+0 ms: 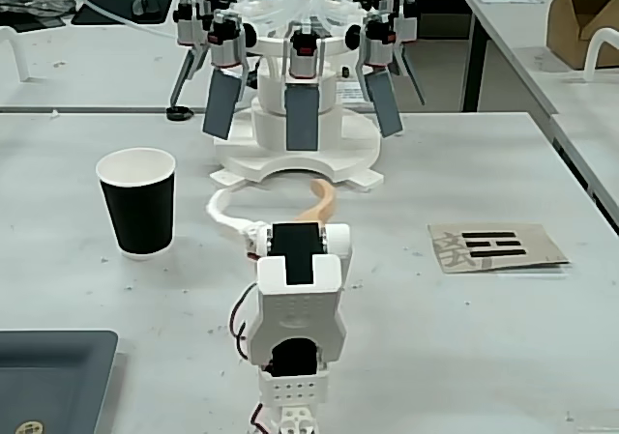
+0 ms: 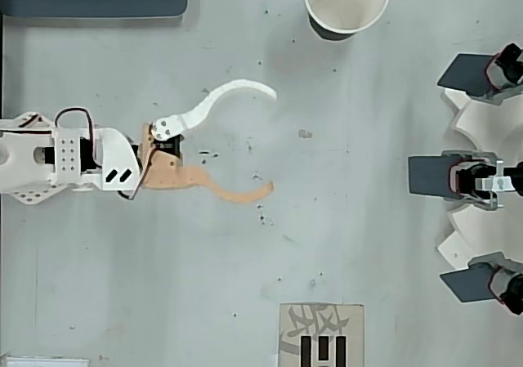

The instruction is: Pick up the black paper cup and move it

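We see the black paper cup [image 2: 346, 4] standing upright at the top edge of the bench [image 2: 368, 244] in the overhead view, its white inside facing the camera; in the fixed view the same cup [image 1: 138, 203] stands toward the left side of the bench, apart from everything else; the gripper [image 2: 271, 142] lies low over the middle of the bench with its two curved fingers spread wide, one white [image 2: 221, 99] and one orange [image 2: 233, 194], and nothing is between them; the cup is well apart from the fingertips, further toward the top edge in the overhead view; the white arm [image 1: 295, 303] reaches in from the near edge in the fixed view; a white stand with dark paddles [image 1: 295, 96] sits at the far edge; a printed card [image 1: 495, 246] lies toward the right side; a dark tray [image 1: 48, 376] occupies the near left corner.
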Controlling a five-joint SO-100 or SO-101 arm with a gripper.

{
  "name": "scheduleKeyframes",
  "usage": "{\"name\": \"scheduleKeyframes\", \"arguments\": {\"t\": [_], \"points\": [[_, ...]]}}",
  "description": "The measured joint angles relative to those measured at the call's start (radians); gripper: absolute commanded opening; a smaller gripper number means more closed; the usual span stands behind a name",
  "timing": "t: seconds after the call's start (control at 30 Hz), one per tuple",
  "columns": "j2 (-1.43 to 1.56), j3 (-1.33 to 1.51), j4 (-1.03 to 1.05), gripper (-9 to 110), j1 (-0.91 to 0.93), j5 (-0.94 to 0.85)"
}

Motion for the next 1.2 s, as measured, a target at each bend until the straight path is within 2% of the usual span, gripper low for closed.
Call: {"name": "scheduleKeyframes", "arguments": {"t": [0.47,0.73,1.2], "points": [[0.012,0.040,-0.008,53,-0.067,0.000],[-0.002,0.014,-0.006,55,-0.112,0.005],[-0.290,-0.308,-0.006,55,-0.215,0.009]]}}
